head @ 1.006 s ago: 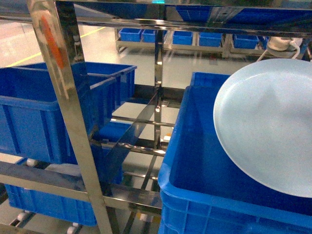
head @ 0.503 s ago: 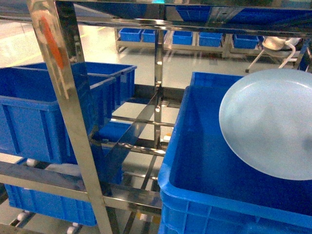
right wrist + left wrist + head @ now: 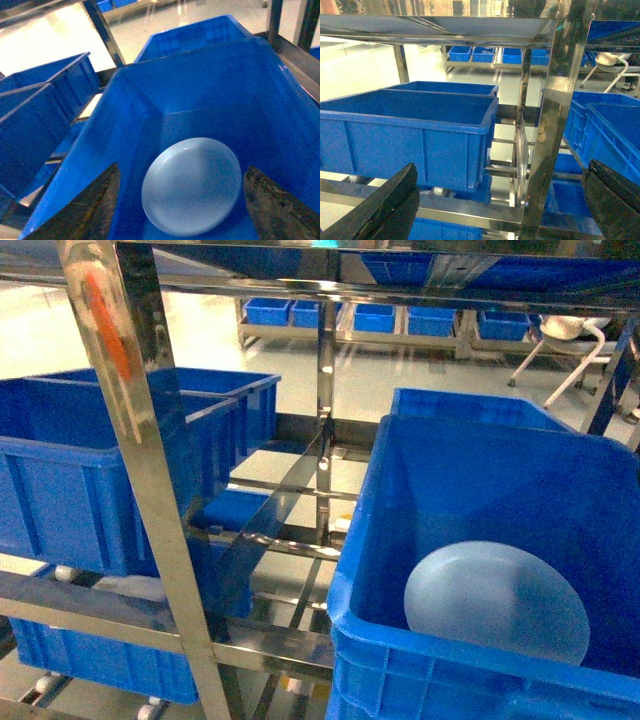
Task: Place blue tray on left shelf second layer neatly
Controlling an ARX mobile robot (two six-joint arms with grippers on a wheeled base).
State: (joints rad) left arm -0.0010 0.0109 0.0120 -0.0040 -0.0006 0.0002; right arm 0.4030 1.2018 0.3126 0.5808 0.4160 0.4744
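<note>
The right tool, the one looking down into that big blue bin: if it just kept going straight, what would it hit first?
Most likely the blue tray lying in the crate, centred between the open right tool's fingers; depth is hard to judge.

Pale-blue tray (image 3: 497,602) — deep-blue crate (image 3: 400,490), silvery rack (image 3: 135,420).

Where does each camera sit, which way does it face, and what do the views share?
Head: high, slanting down at the steel rack; no robot part shows.
Left wrist: low, level, facing the left crate; open left gripper.
Right wrist: above, facing down into the right crate; open right gripper.
Head and right wrist share the blue tray.
</note>
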